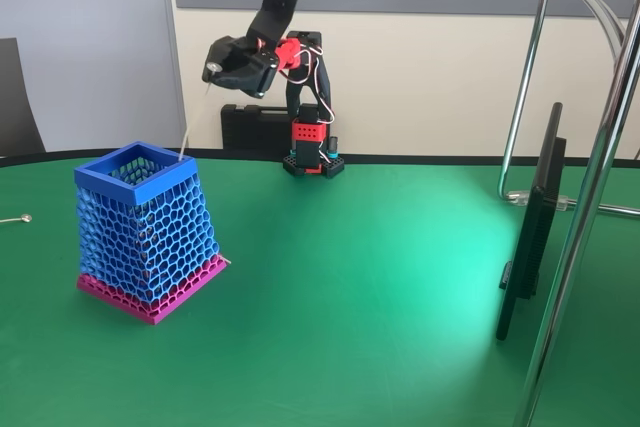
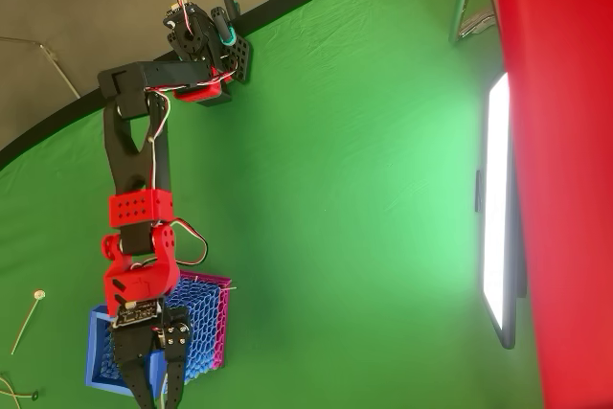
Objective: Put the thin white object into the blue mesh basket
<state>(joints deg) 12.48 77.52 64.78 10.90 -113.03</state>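
Currently the gripper [image 1: 215, 69] hangs above the blue mesh basket [image 1: 147, 234], jaws pinched on the top end of the thin white object [image 1: 193, 125]. That strand slants down, its lower end at the basket's rim opening. A second pale stick [image 1: 14, 218] lies well apart on the green table [image 1: 380, 297].

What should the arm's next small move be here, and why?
Probably open the gripper, perhaps after easing down slightly. In the fixed view the thin white wire hangs from the gripper, with its lower end at the blue rim of the basket, seemingly just inside the opening. The overhead view puts the gripper above the basket. Released, it would likely drop in.
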